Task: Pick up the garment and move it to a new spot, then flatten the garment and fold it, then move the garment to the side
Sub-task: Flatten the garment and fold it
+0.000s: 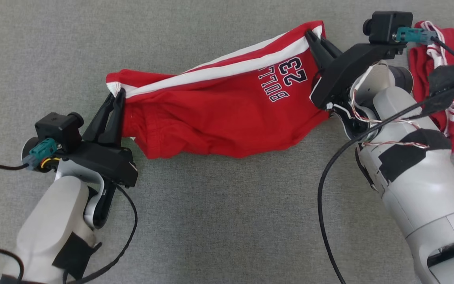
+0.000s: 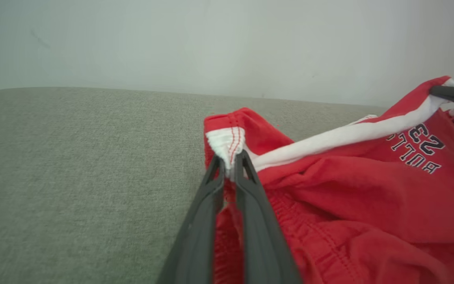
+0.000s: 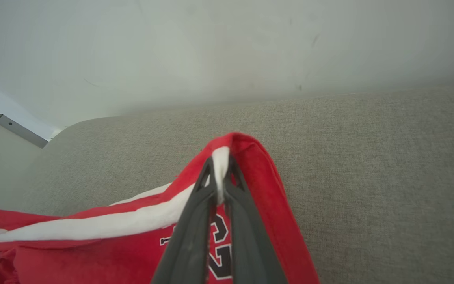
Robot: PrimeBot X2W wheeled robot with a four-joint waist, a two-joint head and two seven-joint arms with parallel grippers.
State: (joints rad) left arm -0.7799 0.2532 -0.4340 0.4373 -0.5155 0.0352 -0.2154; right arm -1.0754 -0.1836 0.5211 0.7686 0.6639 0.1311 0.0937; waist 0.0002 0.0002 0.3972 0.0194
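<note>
The left gripper (image 1: 119,96) clamps tight on 1 white-trimmed end of the red garment (image 1: 219,118), the right gripper (image 1: 313,36) on the other. Printed 23, it sags between them over the grey surface (image 1: 227,221).

pale forearms (image 1: 428,197), black tape (image 1: 402,157), dark cables (image 1: 320,189)

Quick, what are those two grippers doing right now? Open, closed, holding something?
Left gripper: closed, pinching the white-trimmed end of the red shorts.
Right gripper: closed, pinching the other end of the red shorts at the white stripe.
</note>
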